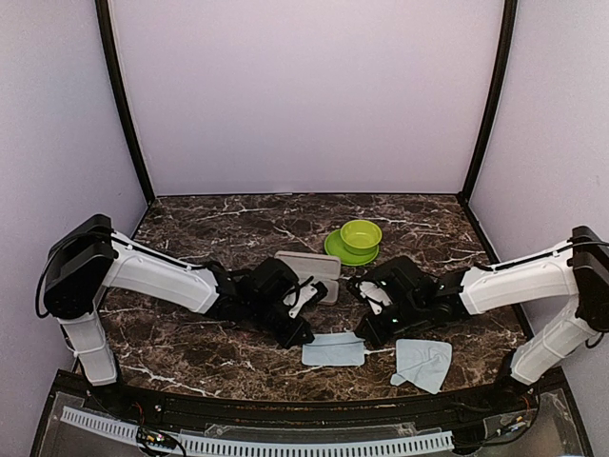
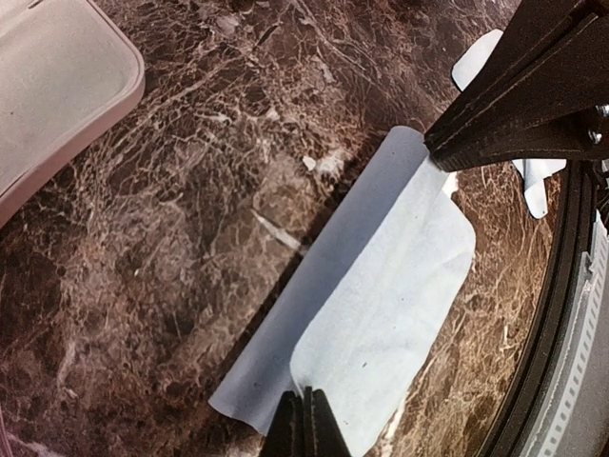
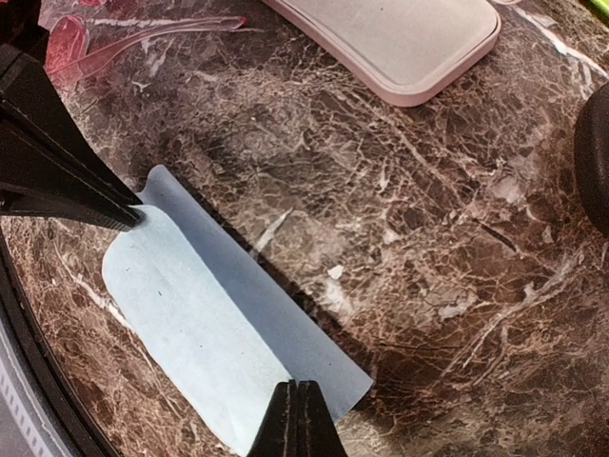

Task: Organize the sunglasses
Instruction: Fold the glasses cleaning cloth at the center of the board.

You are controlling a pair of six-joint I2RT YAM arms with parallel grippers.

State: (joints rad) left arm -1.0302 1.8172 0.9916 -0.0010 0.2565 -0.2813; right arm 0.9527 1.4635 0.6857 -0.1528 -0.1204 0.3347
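Both tools are clenched, jaws fully together. The left tool (image 2: 304, 424) sits on one end of a folded pale-blue cloth (image 2: 381, 286), at the bottom of its own frame. The right tool (image 3: 297, 419) sits on the opposite end. The tips touch the fabric, but I can't tell if any is actually pinched. My read: they're working the cloth from both ends, folding or flattening it, as a side step. Neither tool holds any glasses.

Task item: the red-pink sunglasses (image 3: 76, 46) lie on the tabletop (image 1: 209, 228), upper left of the right wrist frame. They sit just above the left tool's dark body and apart from the cloth. The other pair isn't visible in any view.

View differences:
- Top view gives the layout: pink case (image 1: 309, 265) centre, green bowl (image 1: 361, 234) above it, second cloth (image 1: 423, 364) lower right. No glasses are visible there.
- Only the right wrist view shows the glasses. It also shows a dark rounded thing (image 3: 595, 162) cut off at the right edge, which I can't identify.
- Left wrist view shows the fold best: the top layer is offset from the bottom one.
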